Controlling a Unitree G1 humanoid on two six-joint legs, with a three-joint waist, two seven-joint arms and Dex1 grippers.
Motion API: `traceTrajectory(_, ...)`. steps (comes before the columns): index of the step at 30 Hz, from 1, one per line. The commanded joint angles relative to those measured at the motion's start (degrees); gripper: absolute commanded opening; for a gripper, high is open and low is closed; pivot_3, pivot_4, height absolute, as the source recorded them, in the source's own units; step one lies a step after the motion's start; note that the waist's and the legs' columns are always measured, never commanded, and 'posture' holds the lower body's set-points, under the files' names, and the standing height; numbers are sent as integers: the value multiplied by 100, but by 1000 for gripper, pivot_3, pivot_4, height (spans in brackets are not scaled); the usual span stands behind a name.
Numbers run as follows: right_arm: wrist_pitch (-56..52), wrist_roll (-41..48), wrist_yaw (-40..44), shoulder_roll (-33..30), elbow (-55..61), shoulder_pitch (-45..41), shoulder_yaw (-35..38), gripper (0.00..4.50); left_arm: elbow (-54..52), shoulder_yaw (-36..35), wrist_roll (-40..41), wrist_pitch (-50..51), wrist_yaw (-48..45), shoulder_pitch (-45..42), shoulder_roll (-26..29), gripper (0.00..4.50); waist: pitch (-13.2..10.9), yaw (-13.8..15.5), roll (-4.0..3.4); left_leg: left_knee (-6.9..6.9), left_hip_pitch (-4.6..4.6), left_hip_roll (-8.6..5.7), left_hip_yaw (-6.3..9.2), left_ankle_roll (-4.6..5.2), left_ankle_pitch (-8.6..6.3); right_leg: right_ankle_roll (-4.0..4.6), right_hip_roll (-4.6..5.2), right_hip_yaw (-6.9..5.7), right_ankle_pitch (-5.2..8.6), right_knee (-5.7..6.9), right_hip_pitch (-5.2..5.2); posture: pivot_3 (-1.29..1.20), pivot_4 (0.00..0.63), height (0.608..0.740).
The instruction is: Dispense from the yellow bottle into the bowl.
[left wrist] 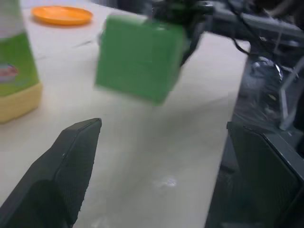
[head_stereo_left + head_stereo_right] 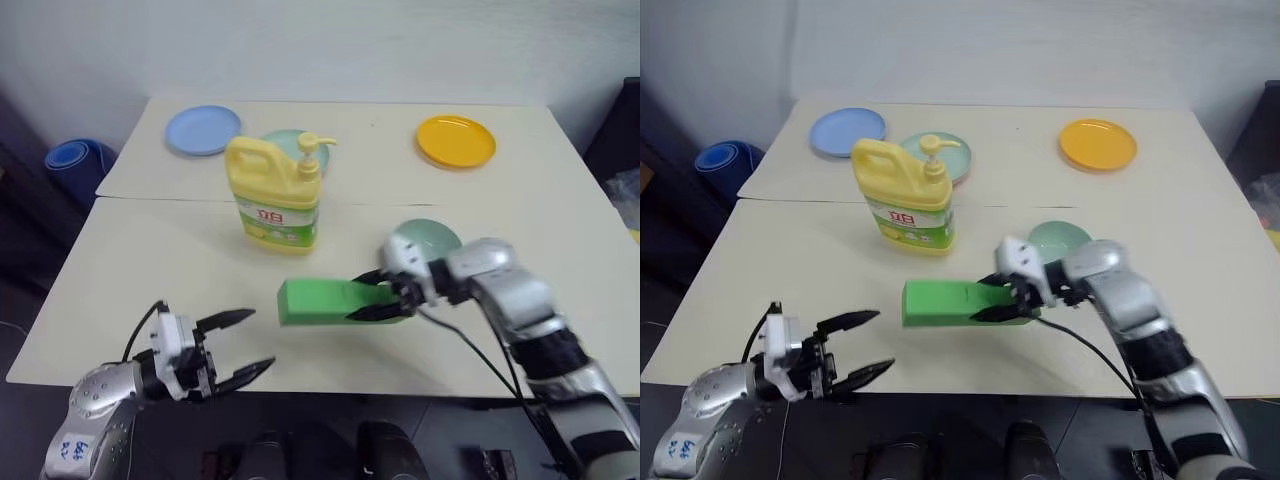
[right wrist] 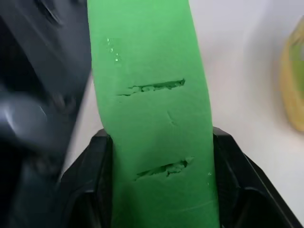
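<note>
On table, yellow bottle [image 2: 276,193], red-character label

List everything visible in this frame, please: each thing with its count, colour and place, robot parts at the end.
table: one, cream, under everything.
bottle: one, yellow with a pump top, upright at mid-table.
bowl: one, pale mint-green, behind the right arm.
blue plate: one, far left of the table.
teal plate: one, pale teal, behind the bottle.
yellow plate: one, far right of the table.
block: one, green, in front of the bottle.
blue roll: one, off the table's left edge.
left end effector: black fingers, open, near edge.
right end effector: black fingers, shut on the block's end.
</note>
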State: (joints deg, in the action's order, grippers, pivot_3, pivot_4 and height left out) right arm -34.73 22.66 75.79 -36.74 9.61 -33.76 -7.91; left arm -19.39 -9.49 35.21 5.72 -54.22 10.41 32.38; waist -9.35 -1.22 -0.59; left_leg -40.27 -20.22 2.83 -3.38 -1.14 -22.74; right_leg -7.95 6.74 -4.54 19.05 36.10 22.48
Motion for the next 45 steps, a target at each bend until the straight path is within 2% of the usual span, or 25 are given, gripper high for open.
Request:
traceTrajectory(1, -1228, 1080, -610, -359, 621, 4, 1362, 2110, -335, 20, 218, 224, 91, -272, 10, 4500, 0, 17, 1, -1, 0, 0, 3, 0, 0, 1, 0, -1, -1, 0, -2, 0, 150, 740)
traceTrajectory(2, -1307, 1119, -761, -478, 552, 2, 1603, 2110, -362, 57, 224, 281, 113, -350, -7, 4500, 1, 14, 1, -1, 2, -1, 2, 0, 0, 2, 0, 0, -1, -1, -3, 0, 150, 740)
traceTrajectory(5, -1021, 407, -1394, -1187, -873, -120, 2067, 2110, -426, 283, 213, 410, 168, -680, -136, 4500, 0, 25, 2, 3, 4, -4, -6, 0, 0, 2, -1, 5, -1, -4, -4, 0, 150, 740)
traceTrajectory(8, 199, -697, -2336, -1560, -3028, -374, 1821, 2110, -363, 510, 150, 498, 164, -1008, -262, 4500, 2, 69, 5, 3, 4, -7, -18, 1, 0, 1, -1, 13, -2, -10, -4, 0, 150, 740)
traceTrajectory(11, 1622, -1497, -2995, -1544, -4704, -741, 1471, 2110, -255, 604, 78, 501, 86, -1145, -280, 4500, 2, 6, 2, 13, 8, -6, -31, 2, 1, 1, -4, 17, -2, -9, 4, 0, 150, 740)
traceTrajectory(14, 2218, -1949, -3801, -1473, -6006, -1112, 1364, 2110, -183, 637, 11, 473, 59, -1205, -270, 4500, -2, -85, -10, 21, 7, -5, -35, 3, 3, 0, -4, 16, -2, -6, 11, 0, 150, 740)
traceTrajectory(16, 2429, -1893, -3901, -1449, -6537, -1310, 1489, 2110, -159, 627, -19, 466, 80, -1238, -280, 4500, -6, -134, -18, 22, 6, -3, -37, 3, 3, 0, -3, 17, -2, -6, 13, 0, 150, 740)
traceTrajectory(19, 2858, -1867, -4000, -1540, -6900, -1507, 1619, 3001, -135, 604, -53, 438, 98, -1237, -281, 4500, -7, -195, -19, 21, 5, -1, -36, 4, 4, 0, -3, 16, -2, -7, 12, 0, 150, 740)
traceTrajectory(23, 3077, -1722, -3490, -1664, -6714, -1494, 1758, 4405, -123, 539, -79, 420, 109, -1186, -255, 4500, -7, -197, -19, 20, 5, 0, -34, 4, 4, 0, -3, 17, -2, -7, 12, 0, 150, 740)
traceTrajectory(24, 3062, -1661, -3280, -1664, -6562, -1441, 1771, 4462, -121, 523, -81, 415, 106, -1173, -251, 4500, -7, -193, -19, 20, 5, 1, -33, 4, 4, 0, -3, 17, -2, -7, 11, 0, 150, 740)
traceTrajectory(26, 2945, -1551, -2926, -1636, -6106, -1271, 1768, 4462, -118, 485, -84, 414, 93, -1142, -231, 4500, -7, -172, -19, 17, 3, 1, -32, 4, 4, 0, -2, 17, -2, -7, 10, 0, 150, 740)
traceTrajectory(29, 2071, -1283, -2505, -1426, -4305, -616, 1557, 4462, -129, 448, -76, 438, 88, -1105, -201, 4500, -7, -122, -19, 14, 2, 2, -26, 4, 4, -2, -2, 16, -3, -8, 9, 0, 150, 740)
traceTrajectory(32, 878, -362, -2550, -839, -2555, -93, 1743, 4462, -142, 435, -71, 456, 69, -1089, -177, 4500, -6, -102, -20, 12, 3, 4, -25, 4, 4, -2, -4, 16, -3, -6, 10, 0, 150, 740)
traceTrajectory(35, 367, -80, -2732, -372, -1254, 530, 1542, 4462, -130, 420, -82, 451, 65, -1096, -169, 4500, -6, -35, -20, 10, 3, 7, -17, -1, 6, -2, -8, 12, -3, 3, 10, 0, 150, 740)
traceTrajectory(38, 304, -285, -3319, 178, -731, 909, 1286, 4462, -134, 424, -96, 449, 75, -1108, -173, 4500, -7, 58, -19, 8, -2, -3, -13, -1, 6, -2, -1, 11, -3, -2, 9, 0, 150, 740)
traceTrajectory(45, 606, -1180, -4494, 1157, -938, 997, 547, 4462, -185, 480, -124, 456, 120, -1117, -220, 4500, -6, 73, -19, 9, 0, -6, -19, -1, 6, -7, -5, 13, -6, -9, 7, 0, 150, 740)
